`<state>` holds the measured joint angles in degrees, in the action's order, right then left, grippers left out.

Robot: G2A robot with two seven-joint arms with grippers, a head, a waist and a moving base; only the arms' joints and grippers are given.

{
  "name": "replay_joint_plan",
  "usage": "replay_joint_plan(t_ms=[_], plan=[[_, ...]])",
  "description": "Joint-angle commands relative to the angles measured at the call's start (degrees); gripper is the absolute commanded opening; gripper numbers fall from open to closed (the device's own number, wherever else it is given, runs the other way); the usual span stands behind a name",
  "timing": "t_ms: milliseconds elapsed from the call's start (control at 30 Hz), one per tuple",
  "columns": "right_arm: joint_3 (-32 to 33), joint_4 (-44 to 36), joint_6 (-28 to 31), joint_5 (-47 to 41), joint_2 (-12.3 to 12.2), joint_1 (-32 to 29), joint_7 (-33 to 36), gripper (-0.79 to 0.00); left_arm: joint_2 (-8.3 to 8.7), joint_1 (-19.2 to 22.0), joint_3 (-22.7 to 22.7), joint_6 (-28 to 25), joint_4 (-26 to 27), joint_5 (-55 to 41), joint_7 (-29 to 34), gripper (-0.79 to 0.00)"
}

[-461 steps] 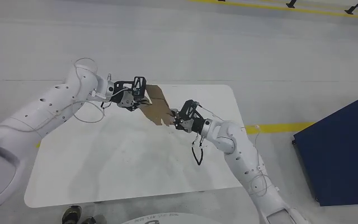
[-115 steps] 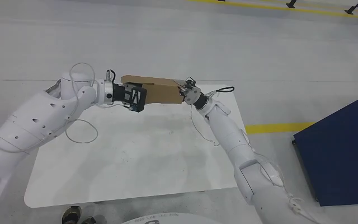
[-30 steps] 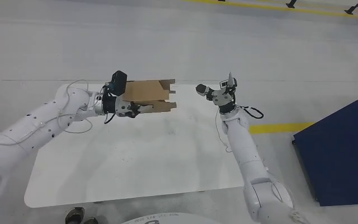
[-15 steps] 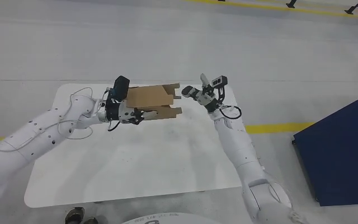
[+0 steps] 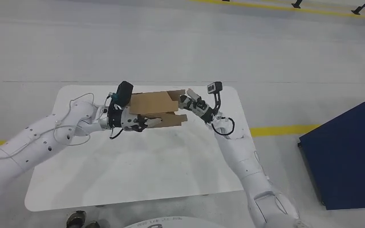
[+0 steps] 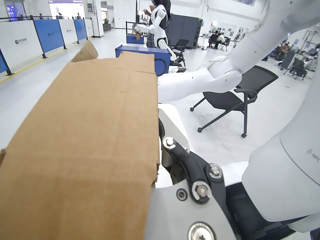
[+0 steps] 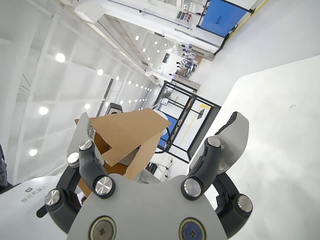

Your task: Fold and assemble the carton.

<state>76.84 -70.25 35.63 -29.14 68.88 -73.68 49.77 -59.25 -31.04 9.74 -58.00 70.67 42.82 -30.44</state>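
Top view shows you the carton (image 5: 155, 107) held lengthwise over the far part of the table (image 5: 142, 171), between the two arms. Your left gripper (image 5: 141, 118) is clamped onto one end. At the flapped end your right gripper (image 5: 187, 103) has its fingers spread wide, gripping nothing, with one finger just beside a flap.

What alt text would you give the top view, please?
The left pincer holds a brown carton in the air over a white table. The carton's loose flaps point toward the right pincer, which is open at that end.
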Motion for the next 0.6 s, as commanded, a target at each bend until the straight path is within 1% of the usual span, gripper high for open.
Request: replay_joint_plan(t_ms=[0,267,433,500,567], plan=[[0.16,-1.20,0.97,2.53,-0.14,-0.88,-0.77,0.000,-0.11,0.02,0.00,0.00,0.21,-0.83,1.43,-0.785],[-0.11,-4.57,3.28,9.50,-0.44,-3.27,-3.29,0.000,-0.53,0.34,0.00,0.00,0.02,-2.15,5.30,-0.785],[-0.71,-5.71,4.08,14.70,-0.45,-3.95,-6.54,0.000,-0.97,0.28,0.00,0.00,-0.07,-1.69,7.21,-0.785],[-0.95,-6.13,4.34,15.65,-0.46,-4.19,-7.15,0.000,-1.15,0.32,0.00,0.00,-0.21,-1.64,7.40,-0.785],[-1.07,-6.57,4.56,14.01,-0.49,-4.53,-6.76,0.000,-1.28,0.41,0.00,0.00,-0.28,-1.61,7.19,-0.785]])
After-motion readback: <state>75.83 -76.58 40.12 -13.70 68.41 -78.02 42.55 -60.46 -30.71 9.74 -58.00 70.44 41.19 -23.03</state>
